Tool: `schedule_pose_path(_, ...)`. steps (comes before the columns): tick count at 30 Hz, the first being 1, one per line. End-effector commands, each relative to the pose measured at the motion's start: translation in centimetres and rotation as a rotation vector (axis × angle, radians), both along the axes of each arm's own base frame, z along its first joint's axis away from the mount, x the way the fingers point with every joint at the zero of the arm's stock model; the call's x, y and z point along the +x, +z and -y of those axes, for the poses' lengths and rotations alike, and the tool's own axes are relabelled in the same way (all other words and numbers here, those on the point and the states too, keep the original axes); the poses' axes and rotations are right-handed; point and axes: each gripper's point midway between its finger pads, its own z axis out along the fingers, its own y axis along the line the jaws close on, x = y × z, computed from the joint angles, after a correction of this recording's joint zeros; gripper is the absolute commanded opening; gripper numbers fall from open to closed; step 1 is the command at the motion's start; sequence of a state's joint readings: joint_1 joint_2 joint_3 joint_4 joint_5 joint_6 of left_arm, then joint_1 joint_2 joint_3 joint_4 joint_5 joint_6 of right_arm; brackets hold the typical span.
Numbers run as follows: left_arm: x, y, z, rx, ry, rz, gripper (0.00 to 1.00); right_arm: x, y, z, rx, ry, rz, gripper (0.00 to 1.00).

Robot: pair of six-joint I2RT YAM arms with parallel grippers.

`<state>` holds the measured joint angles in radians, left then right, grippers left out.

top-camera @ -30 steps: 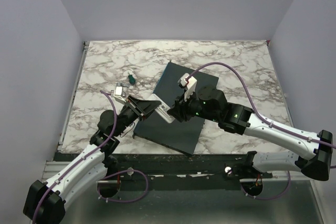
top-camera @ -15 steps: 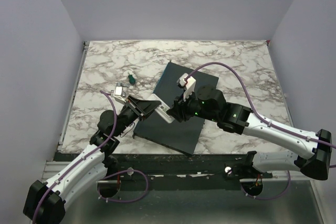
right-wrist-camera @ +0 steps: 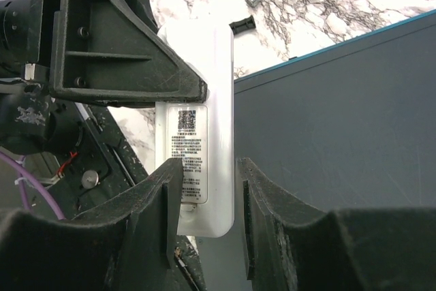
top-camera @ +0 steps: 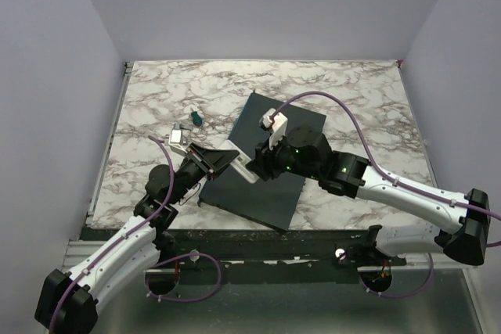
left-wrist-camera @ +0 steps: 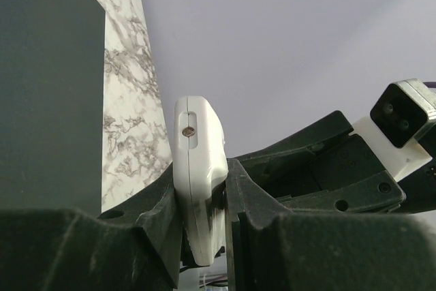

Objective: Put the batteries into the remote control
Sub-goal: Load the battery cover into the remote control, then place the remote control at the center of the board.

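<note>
Sitting on marble counter (top-camera: 156, 91): dark slab (top-camera: 266, 193). At its left edge, left claw (left-wrist-camera: 201, 185) pinching white remote control (right-wrist-camera: 197, 120) by one end. Right claw (right-wrist-camera: 208, 168) spread astride the other end, contact unclear. Green-handled screwdriver (top-camera: 197, 120) farther back.

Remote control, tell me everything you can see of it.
The remote control is a small white plastic oblong with rounded corners. Its back faces the right wrist camera, showing a printed label with a code square. The left end effector clamps it across its thickness, beside the dark slab's edge. The right end effector's parted fingers straddle its labelled end; contact is unclear.
</note>
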<state>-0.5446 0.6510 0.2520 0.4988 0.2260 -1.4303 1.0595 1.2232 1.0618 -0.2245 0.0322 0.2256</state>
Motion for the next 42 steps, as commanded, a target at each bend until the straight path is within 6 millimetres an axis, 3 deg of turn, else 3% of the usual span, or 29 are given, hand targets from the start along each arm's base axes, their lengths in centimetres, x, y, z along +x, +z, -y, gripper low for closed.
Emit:
schedule_pose_path(1,-0.7,2.4,-0.1,-0.068,-0.019,0.061,0.02,0.1,0.4,-0.6,-0.006,0.016,0.013,0.44)
schedule_pose_path(13,-1.4,4.5,-0.5,-0.118,-0.027,0.125,0.02,0.5,-2.3,1.0,-0.096,-0.033,0.008,0.51)
schedule_pose_path(17,-1.5,4.9,-0.6,-0.116,-0.021,0.151,0.02,0.2,-2.3,1.5,-0.071,-0.043,0.002,0.67)
schedule_pose_path(20,-1.4,4.4,-0.6,-0.097,-0.019,0.15,0.02,-0.1,-0.4,1.5,0.007,-0.042,0.02,0.74)
schedule_pose_path(23,-1.6,3.9,-0.6,-0.103,-0.024,0.16,0.02,-0.1,3.0,1.6,0.103,-0.059,0.053,0.83)
schedule_pose_path(26,-1.8,3.3,-0.6,-0.098,-0.027,0.157,0.02,-0.7,6.5,1.8,0.228,-0.046,0.084,0.99)
schedule_pose_path(29,-1.9,3.4,-0.6,-0.102,-0.031,0.174,0.02,-1.4,8.2,2.5,0.316,-0.047,0.085,1.0)
schedule_pose_path(32,-2.1,4.2,-0.6,-0.11,-0.038,0.217,0.02,-1.5,7.4,3.2,0.339,-0.092,0.023,1.0)
schedule_pose_path(37,-2.9,5.8,-0.1,-0.129,-0.085,0.296,0.01,-3.2,4.4,2.3,0.355,-0.043,-0.116,1.0)
schedule_pose_path(42,-3.7,6.7,0.2,-0.149,-0.132,0.355,0.0,-4.5,4.5,1.7,0.456,0.0,-0.183,1.0)
